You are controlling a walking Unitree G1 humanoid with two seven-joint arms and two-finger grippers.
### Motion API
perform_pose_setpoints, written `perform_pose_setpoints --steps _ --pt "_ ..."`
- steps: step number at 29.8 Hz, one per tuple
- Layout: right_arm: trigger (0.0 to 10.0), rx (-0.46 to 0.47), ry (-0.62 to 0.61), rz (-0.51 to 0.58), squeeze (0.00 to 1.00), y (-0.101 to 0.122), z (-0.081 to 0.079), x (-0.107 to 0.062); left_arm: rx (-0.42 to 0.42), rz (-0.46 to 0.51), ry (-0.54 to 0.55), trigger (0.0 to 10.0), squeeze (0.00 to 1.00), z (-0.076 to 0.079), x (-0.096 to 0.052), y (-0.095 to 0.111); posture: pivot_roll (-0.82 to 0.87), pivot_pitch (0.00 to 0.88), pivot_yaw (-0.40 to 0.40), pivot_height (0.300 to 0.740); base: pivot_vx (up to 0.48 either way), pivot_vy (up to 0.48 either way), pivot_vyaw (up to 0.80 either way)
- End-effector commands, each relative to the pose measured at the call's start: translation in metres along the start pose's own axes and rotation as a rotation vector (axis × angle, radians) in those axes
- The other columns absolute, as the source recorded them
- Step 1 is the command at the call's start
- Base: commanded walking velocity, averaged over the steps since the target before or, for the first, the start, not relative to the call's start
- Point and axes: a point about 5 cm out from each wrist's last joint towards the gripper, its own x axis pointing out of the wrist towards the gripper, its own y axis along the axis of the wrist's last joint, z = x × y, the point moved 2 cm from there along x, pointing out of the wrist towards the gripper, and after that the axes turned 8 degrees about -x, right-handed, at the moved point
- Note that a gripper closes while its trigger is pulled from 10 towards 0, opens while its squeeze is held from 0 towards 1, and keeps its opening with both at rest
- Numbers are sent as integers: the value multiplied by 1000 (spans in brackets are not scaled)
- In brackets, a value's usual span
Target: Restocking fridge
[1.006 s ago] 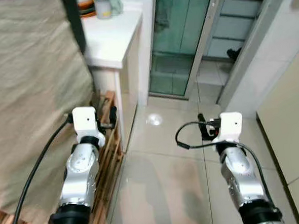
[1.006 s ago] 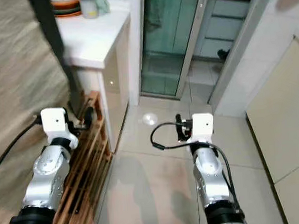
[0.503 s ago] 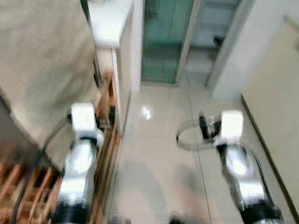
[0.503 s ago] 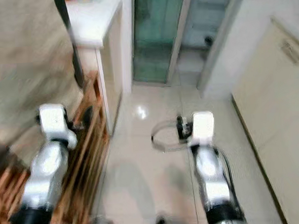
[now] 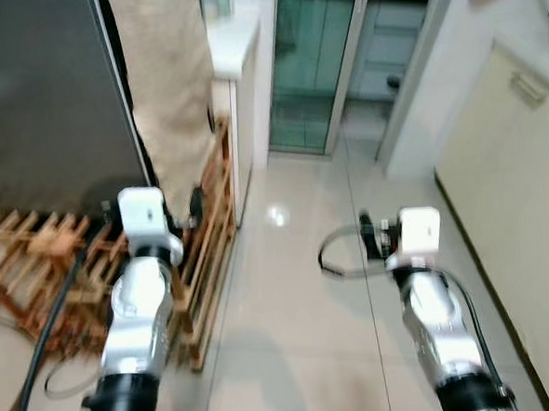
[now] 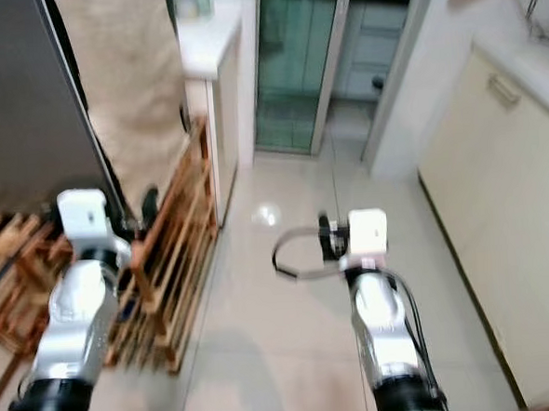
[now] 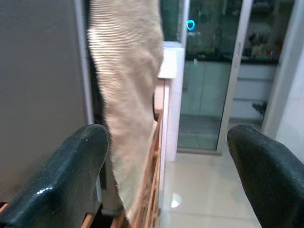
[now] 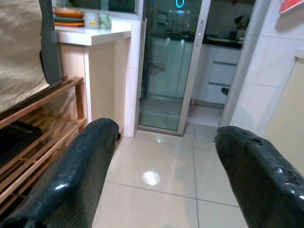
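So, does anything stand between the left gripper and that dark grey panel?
No: nothing stands between the dark grey panel and the open left gripper; a wooden rack is under the panel, and a beige cloth hangs at the panel's right edge.

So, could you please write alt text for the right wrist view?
The right gripper, jaws open and empty, points over a tiled floor toward a glass sliding door, with a wooden rack and white counter alongside.

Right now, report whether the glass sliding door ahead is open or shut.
Partly open. The glass door is slid to the left; tiled floor runs up to it.
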Motion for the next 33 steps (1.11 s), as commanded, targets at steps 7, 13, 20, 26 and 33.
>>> perform_pose_setpoints --steps 7,13,20,26,33 --pt "10000 -12 -30 122 0 34 2 8 -45 98 24 10000 0 7 8 29 -60 0 -29 740 0 0 0" --pt "10000 -14 -16 163 0 49 0 13 -49 150 4 10000 0 11 13 46 -54 0 -29 740 0 76 0" --pt "10000 -2 -24 124 0 40 2 11 16 123 -14 10000 0 12 14 46 -49 0 -26 740 0 457 0" --pt "10000 -5 -21 109 0 35 0 10 38 84 -29 10000 0 17 18 39 -53 0 -20 740 44 352 0" --pt "10000 -4 -18 95 0 32 -1 8 -6 101 -80 10000 0 28 17 42 -63 0 -26 740 62 0 0"
